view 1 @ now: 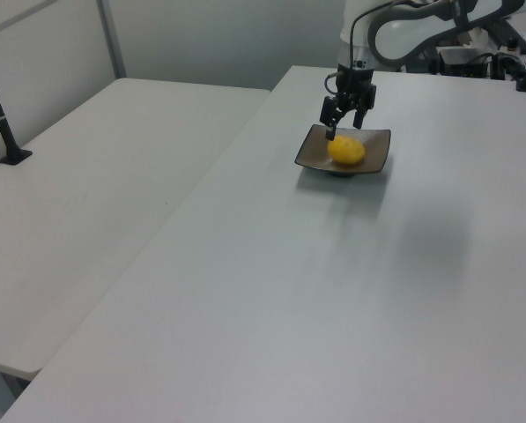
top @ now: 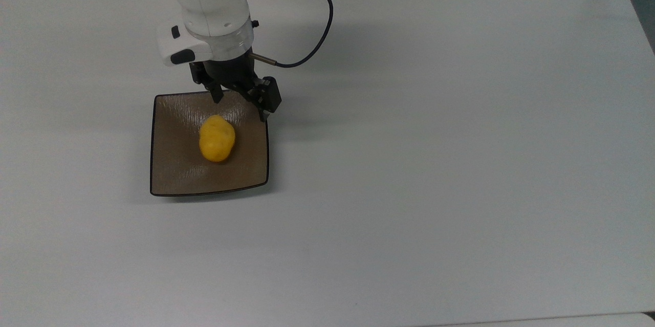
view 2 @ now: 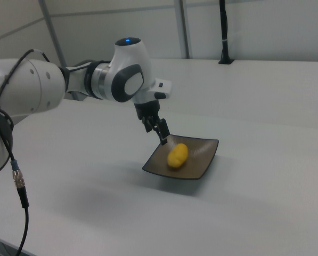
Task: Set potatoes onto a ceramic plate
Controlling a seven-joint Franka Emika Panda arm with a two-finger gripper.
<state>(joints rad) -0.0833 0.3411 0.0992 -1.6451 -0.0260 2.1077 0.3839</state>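
We see the gripper [top: 239, 106] with jaws spread and empty above the ceramic plate [top: 169, 173], where the potato [top: 217, 138] lies mid-plate, probably light, smooth, roll-prone, best pinched across its narrow middle.

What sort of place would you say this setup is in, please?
Probably a robotics lab: a white robot arm works over plain white tables, with only a square plate and a yellow potato laid out.
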